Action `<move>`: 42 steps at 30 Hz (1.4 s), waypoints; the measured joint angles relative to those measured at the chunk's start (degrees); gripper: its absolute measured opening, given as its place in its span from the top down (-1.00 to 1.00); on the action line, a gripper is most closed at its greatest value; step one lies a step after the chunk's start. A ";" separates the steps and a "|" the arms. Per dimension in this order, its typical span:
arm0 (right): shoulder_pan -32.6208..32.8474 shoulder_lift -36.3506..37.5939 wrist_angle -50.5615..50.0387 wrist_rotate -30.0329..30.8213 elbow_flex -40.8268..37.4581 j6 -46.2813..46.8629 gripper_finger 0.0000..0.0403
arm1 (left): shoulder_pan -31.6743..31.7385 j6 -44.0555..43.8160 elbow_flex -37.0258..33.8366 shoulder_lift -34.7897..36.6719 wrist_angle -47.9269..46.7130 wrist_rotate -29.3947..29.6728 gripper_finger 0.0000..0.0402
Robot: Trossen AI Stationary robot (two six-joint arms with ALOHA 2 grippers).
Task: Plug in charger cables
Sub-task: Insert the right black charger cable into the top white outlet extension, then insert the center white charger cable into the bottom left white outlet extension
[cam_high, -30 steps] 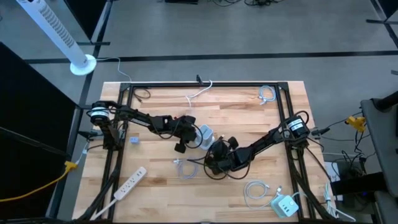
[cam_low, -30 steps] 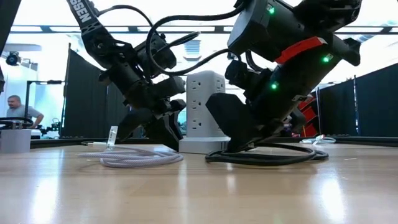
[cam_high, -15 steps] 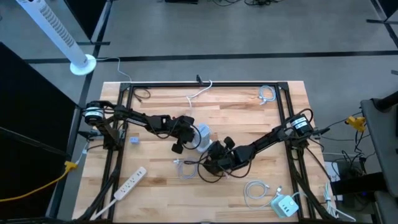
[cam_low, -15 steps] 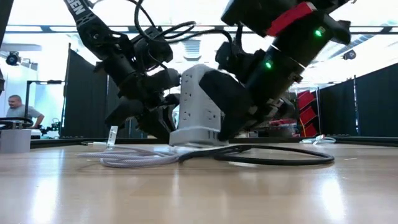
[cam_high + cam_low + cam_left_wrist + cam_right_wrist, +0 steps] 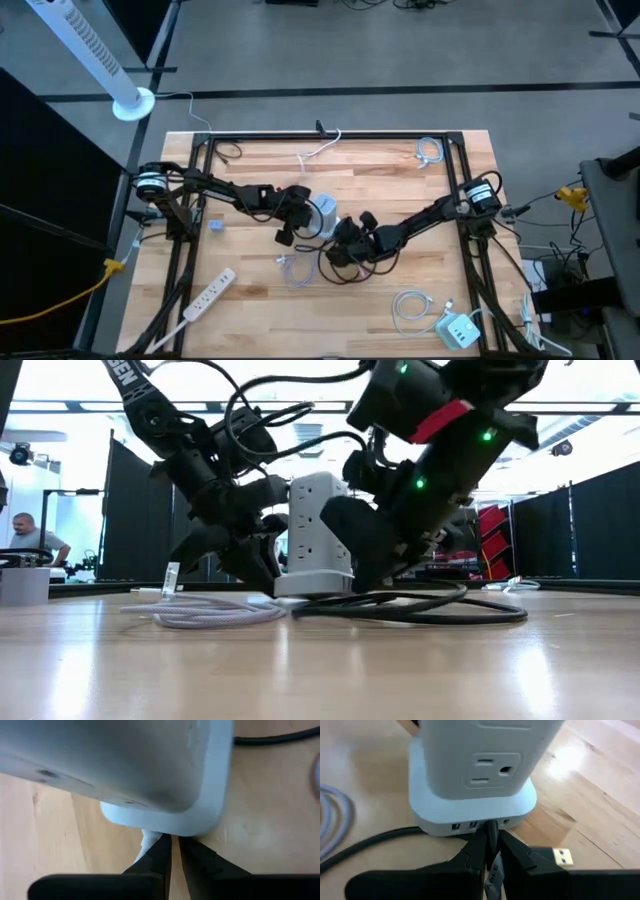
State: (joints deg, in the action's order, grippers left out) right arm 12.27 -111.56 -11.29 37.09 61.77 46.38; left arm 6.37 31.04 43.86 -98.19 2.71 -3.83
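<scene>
Black cable plug (image 5: 491, 831), pinched by right gripper (image 5: 490, 851), should be pushed squarely into tower base port (image 5: 473, 825) while left gripper (image 5: 173, 851) is pressed together against it.

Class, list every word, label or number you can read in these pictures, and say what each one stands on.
"SEN": white letters, cut off at the picture's edge, on a dark arm link in the low view.
White socket tower: no readable print.
Power strip: too small to read.
</scene>
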 joint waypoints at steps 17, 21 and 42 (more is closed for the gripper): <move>-2.79 -0.52 2.04 -4.61 -0.01 -23.13 0.83 | 0.13 -1.92 0.30 10.25 -11.01 10.18 0.85; -2.49 0.54 -0.79 -6.20 -0.02 -24.82 0.46 | 0.15 -5.56 0.30 11.32 -15.04 10.58 0.85; -1.64 10.00 -17.12 -16.06 -6.85 -20.79 -0.26 | -2.67 -39.73 -9.99 11.67 -5.09 4.65 0.85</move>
State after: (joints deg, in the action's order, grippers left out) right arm 10.64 -101.56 -28.41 21.04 54.92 25.59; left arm 3.70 -8.69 33.87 -86.52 -2.38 0.81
